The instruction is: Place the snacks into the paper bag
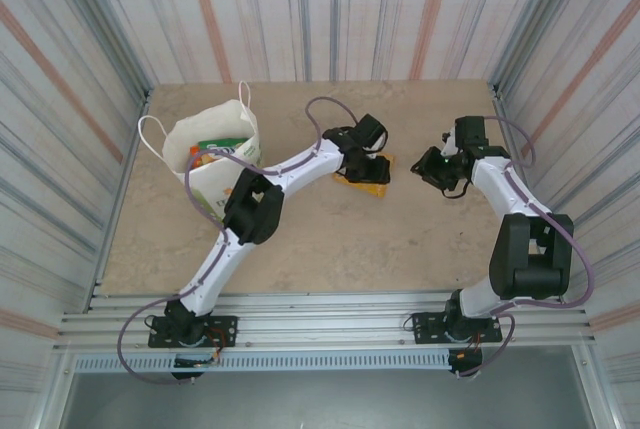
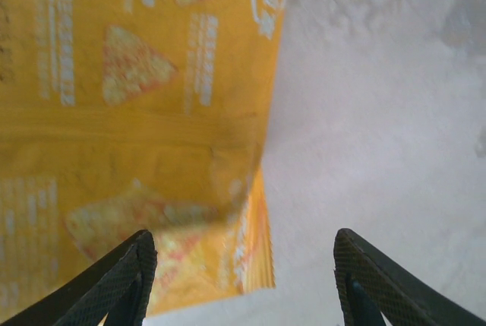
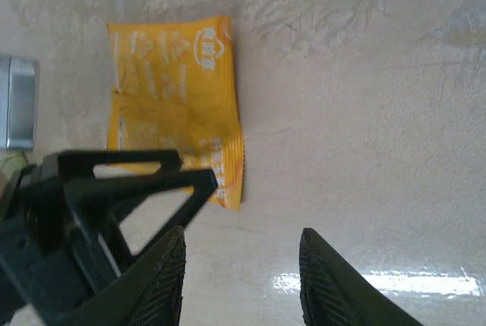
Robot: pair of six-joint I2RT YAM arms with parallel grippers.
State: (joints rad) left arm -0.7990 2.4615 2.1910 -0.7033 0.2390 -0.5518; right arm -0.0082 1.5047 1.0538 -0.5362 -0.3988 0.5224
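The flat yellow-orange snack packet (image 2: 137, 113) is crinkled, faintly glossy film; the pale stone-patterned tabletop (image 3: 364, 98) is smooth and shiny; the cream paper bag (image 1: 203, 187), far left, looks matt.

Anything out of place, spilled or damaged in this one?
Nothing stands out. The paper bag stands open with packets inside; one yellow-orange packet lies flat on the table, faintly creased across its middle, not torn, nothing spilled.

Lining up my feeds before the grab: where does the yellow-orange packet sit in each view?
Top external: yellow-orange packet mid-table.
Left wrist: upper left.
Right wrist: left of centre, upper half.
Landmark: the left pincer at the packet's edge.
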